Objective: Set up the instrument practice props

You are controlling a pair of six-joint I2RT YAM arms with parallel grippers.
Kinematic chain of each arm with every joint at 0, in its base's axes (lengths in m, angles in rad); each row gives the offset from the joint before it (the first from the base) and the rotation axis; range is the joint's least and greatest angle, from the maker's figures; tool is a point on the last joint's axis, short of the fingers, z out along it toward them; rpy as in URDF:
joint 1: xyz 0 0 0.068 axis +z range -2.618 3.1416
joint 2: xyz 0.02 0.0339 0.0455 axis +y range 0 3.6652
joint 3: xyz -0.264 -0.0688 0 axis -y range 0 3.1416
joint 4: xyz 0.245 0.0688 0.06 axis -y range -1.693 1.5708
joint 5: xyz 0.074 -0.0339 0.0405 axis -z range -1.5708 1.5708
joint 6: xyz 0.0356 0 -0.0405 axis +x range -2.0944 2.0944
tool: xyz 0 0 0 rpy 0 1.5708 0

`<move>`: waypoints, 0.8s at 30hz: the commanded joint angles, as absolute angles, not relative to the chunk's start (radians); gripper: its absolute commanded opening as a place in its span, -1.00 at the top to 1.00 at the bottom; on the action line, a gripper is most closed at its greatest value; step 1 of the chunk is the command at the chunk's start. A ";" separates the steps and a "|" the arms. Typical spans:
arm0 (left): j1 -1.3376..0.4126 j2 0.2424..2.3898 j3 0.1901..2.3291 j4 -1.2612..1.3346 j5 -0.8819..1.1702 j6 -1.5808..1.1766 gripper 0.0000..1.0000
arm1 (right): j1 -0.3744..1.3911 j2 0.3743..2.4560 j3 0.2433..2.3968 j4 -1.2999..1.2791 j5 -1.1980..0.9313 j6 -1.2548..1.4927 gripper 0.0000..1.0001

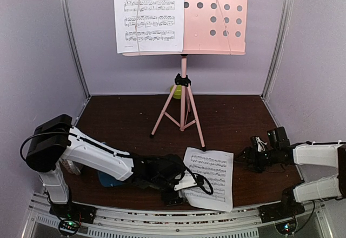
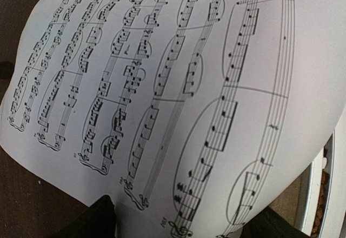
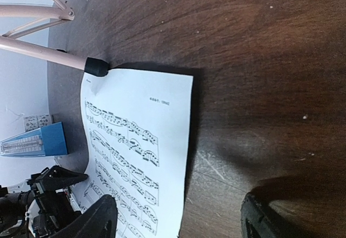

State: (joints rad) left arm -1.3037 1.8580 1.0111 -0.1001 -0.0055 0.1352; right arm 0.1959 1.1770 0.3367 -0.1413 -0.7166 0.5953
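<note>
My left gripper is spread at the loose sheet's curled edge, pinching nothing; the right gripper hangs open nearby. The sheet lies on the table by the stand's foot. I judge a shallow bite could crease or drop it.

Pink stand, white black-printed pages, blue metronome

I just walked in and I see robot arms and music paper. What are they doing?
The robot is setting up music practice things. One music page already rests on the pink stand at the back. The second page lies on the table by the stand's foot. The left gripper is open at that page's near edge. The right gripper hovers open beside the page, holding nothing. The blue metronome stands off to the left.
</note>
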 commanded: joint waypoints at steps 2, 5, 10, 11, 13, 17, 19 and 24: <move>-1.284 1.896 1.036 -0.087 -0.027 0.074 -0.65 | 0.239 1.228 0.249 -0.209 -0.734 0.672 -0.58; -1.279 1.896 1.042 -0.071 -0.024 0.049 -0.61 | 0.242 1.206 0.229 -0.214 -0.737 0.676 -0.60; -1.261 1.895 1.051 -0.041 -0.016 0.011 -0.54 | 0.244 1.172 0.206 -0.217 -0.786 0.706 -0.75; -1.256 1.896 1.052 -0.035 -0.015 0.004 -0.53 | 0.246 1.167 0.206 -0.223 -0.791 0.708 -0.80; -1.244 1.895 1.054 -0.021 -0.006 -0.015 -0.52 | 0.250 1.168 0.211 -0.234 -0.801 0.711 -0.89; -1.225 1.888 1.052 0.008 0.009 -0.046 -0.44 | 0.258 1.195 0.212 -0.236 -0.820 0.735 -0.99; -1.220 1.882 1.046 0.024 0.014 -0.056 -0.40 | 0.265 1.210 0.206 -0.238 -0.821 0.738 -1.00; -1.208 1.863 1.021 0.076 0.013 -0.084 -0.36 | 0.317 1.278 0.199 -0.160 -0.841 0.792 -1.00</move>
